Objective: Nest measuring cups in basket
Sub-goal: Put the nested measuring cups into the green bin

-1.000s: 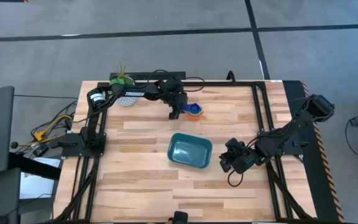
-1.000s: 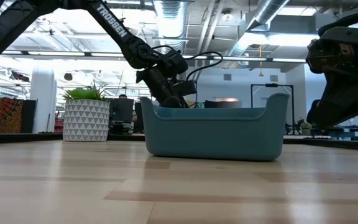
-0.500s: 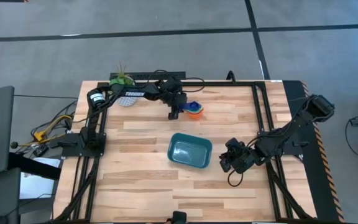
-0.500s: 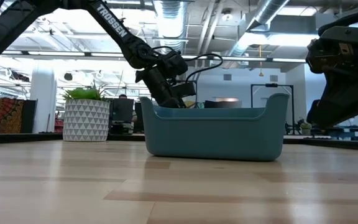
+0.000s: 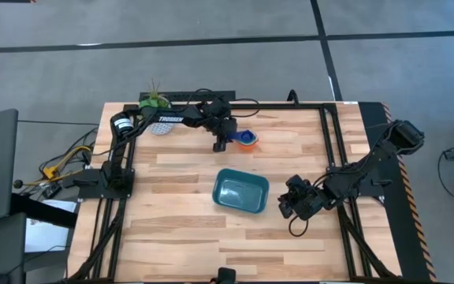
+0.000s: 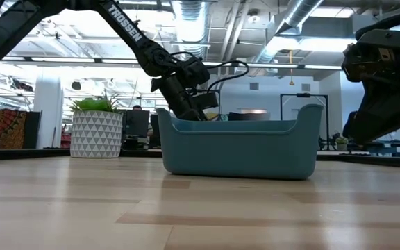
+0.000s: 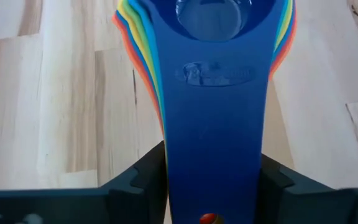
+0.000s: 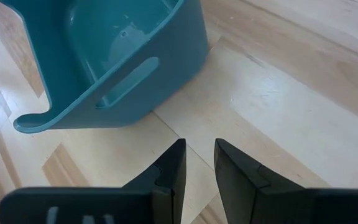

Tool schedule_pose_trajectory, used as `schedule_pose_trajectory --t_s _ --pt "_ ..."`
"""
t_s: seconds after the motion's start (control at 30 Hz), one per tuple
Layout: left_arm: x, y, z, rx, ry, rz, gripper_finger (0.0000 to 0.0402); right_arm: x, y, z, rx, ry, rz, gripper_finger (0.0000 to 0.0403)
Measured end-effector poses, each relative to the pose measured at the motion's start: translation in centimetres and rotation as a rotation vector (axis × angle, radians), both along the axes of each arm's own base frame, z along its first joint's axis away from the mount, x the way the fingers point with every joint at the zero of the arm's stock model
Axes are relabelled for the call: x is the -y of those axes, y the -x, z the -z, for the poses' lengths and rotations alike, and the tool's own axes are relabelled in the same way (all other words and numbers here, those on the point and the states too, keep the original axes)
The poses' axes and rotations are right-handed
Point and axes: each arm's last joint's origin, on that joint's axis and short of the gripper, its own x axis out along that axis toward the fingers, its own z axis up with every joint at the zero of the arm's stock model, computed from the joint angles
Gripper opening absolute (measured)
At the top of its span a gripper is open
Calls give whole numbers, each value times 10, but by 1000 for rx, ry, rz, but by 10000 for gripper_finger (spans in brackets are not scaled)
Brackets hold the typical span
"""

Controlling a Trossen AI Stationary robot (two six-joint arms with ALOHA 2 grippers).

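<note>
Nearest you in the low view stands the teal basket (image 6: 240, 147), upright near the middle of the wooden table (image 5: 180, 229), and the high view shows nothing in it. Your right gripper (image 8: 197, 163) hovers just beside the basket's side wall with the slot handle; its two dark fingers (image 8: 171, 168) stand a narrow gap apart with bare table between them, holding nothing. Farther back, toward the table's far edge, your left gripper (image 7: 211, 177) sits over the handle of the nested measuring cups (image 7: 213, 68). The dark blue top handle runs between its fingers (image 7: 143, 177), which flank it closely on both sides; whether they actually press it, you cannot tell. Red, orange, yellow and light blue rims fan out beneath the dark blue cup. An embossed oval mark on the handle is unreadable. The left arm (image 6: 127, 31) carries white lettering reading "TROSSEN". Beyond it stands a white patterned pot (image 6: 96, 133) with a green plant.
</note>
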Motion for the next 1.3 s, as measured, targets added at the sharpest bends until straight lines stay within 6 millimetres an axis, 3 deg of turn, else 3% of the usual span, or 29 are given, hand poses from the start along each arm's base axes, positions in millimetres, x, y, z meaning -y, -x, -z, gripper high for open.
schedule_pose_trajectory --t_s 0.77,1.13,1.3 --pt "0 1 0 -14 -12 -19 142 0 0 0 -1 0 0 107" --pt "4 9 -34 24 -33 -18 140 0 0 0 -2 1 -1 107" --pt "6 11 -35 9 -25 -19 140 0 0 0 -1 1 -1 107"
